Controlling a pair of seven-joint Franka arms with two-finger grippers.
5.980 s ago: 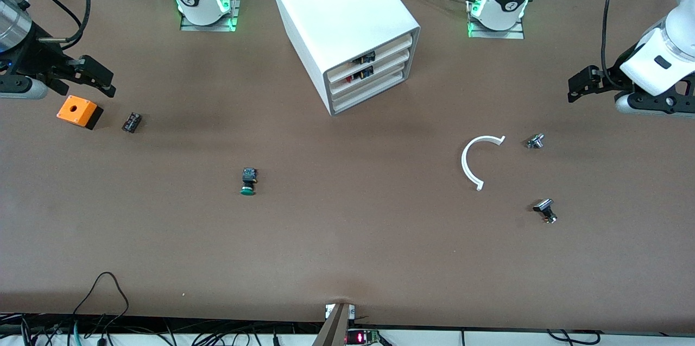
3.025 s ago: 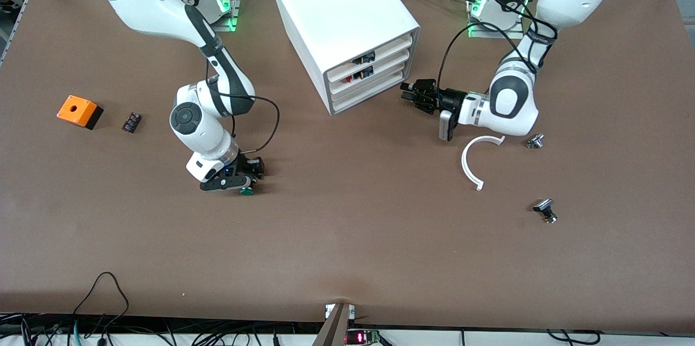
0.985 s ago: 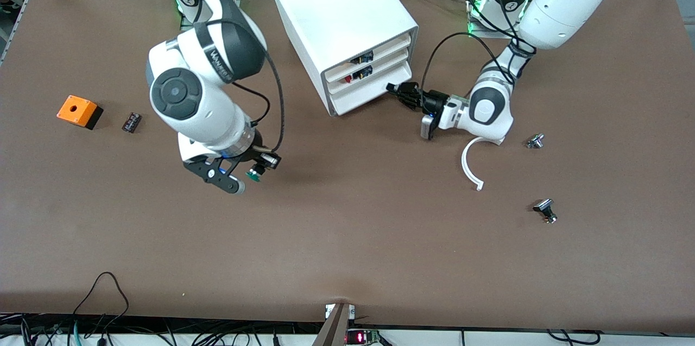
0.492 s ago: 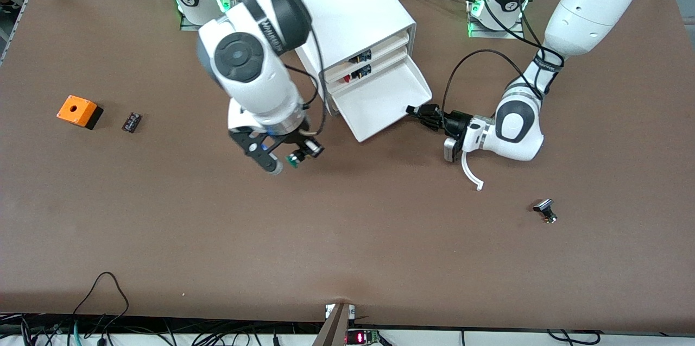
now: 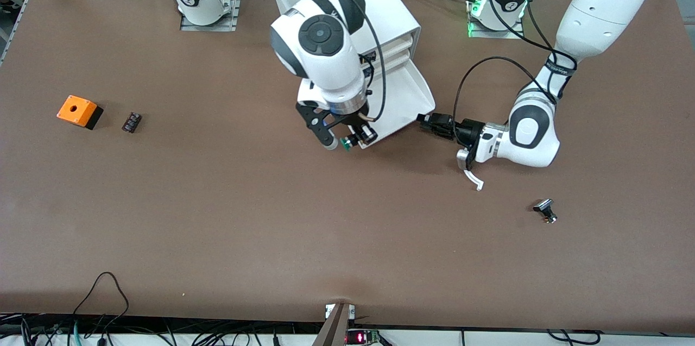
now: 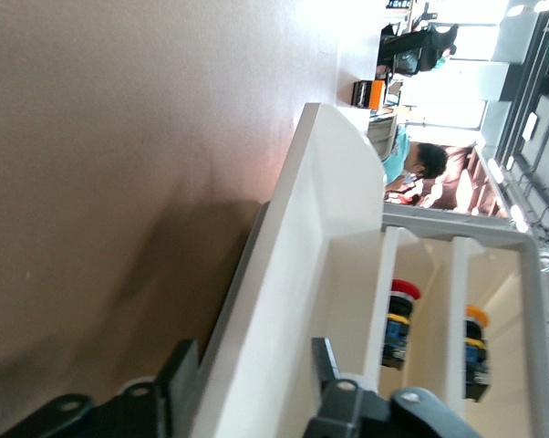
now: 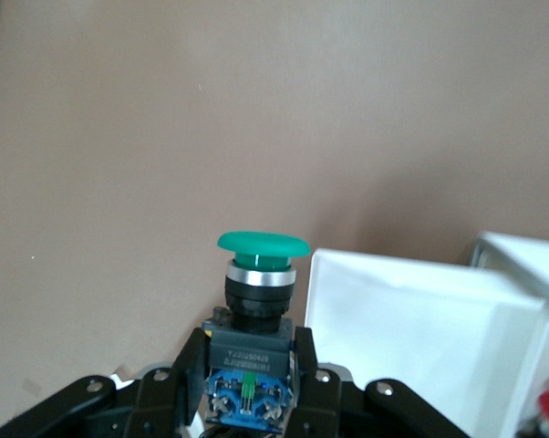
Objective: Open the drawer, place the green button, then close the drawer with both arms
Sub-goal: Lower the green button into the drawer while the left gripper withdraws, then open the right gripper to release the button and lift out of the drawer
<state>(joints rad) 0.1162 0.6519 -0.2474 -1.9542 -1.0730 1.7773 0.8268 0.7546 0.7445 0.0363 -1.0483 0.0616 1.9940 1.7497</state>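
We see an orange box (image 5: 79,111) with a top hole near the right arm's end of the table, a small black part (image 5: 131,121) just beside it.

The right gripper (image 5: 347,137) is pinching the button (image 5: 352,139) by its black body, green cap pointing outward; wrist view confirms it, the button (image 7: 254,315) clamped between both fingers (image 7: 304,376). It hangs over the table right at the drawer's front corner, not over the tray.

The cabinet (image 5: 392,14) sits mid-table near the bases' edge. The drawer (image 5: 404,97) is pulled out, and what shows of its tray is bare white. In the left wrist view the two upper drawers each hold a button-type part: one red-capped (image 6: 399,321), one orange-capped (image 6: 476,351).

The left gripper (image 5: 427,121) is at the drawer's front corner on the left arm's side. In its wrist view the fingers (image 6: 331,371) straddle the drawer front wall (image 6: 293,301), one each side; we can't tell whether they press on it.

A white curved strip (image 5: 473,178) pokes out under the left wrist. A small silver-and-black part (image 5: 545,210) lies toward the left arm's end, nearer the camera edge.
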